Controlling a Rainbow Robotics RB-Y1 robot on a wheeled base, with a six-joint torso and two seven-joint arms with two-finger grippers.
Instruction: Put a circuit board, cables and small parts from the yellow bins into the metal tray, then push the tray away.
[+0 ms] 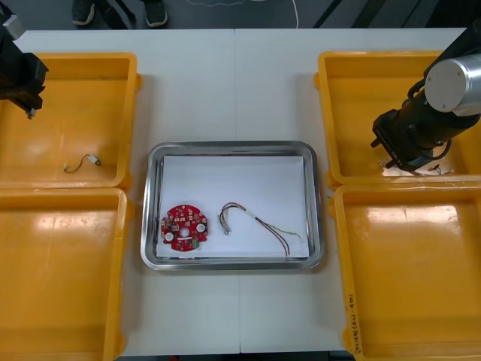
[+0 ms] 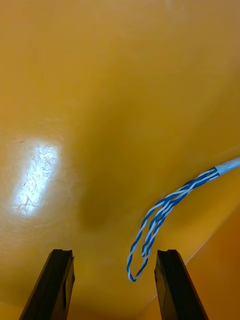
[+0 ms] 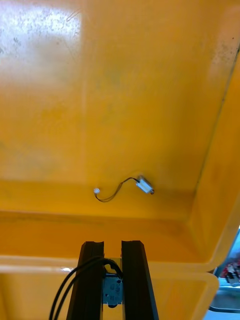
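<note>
At upper right, right gripper [image 2: 114, 255] gapes over the twisted cable [image 2: 167, 201] to grasp it; left gripper [image 3: 112, 245], upper left, pinches a small metal part [image 3: 112, 291].

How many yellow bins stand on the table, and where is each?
4. Far left bin, with the left gripper over it; near left bin; far right bin, with the right gripper over it; near right bin. None seems hidden.

Noted twisted blue and white cable [image 2: 165, 210] cut off at right wrist view's edge past its white sleeve [image 2: 231, 164]. Could not resolve kind of small grey metal part [image 3: 112, 291], half covered between left gripper [image 3: 112, 246] fingers. Found right gripper [image 2: 115, 255] fingertips hidden under right arm [image 1: 421, 128] in front view.
</note>
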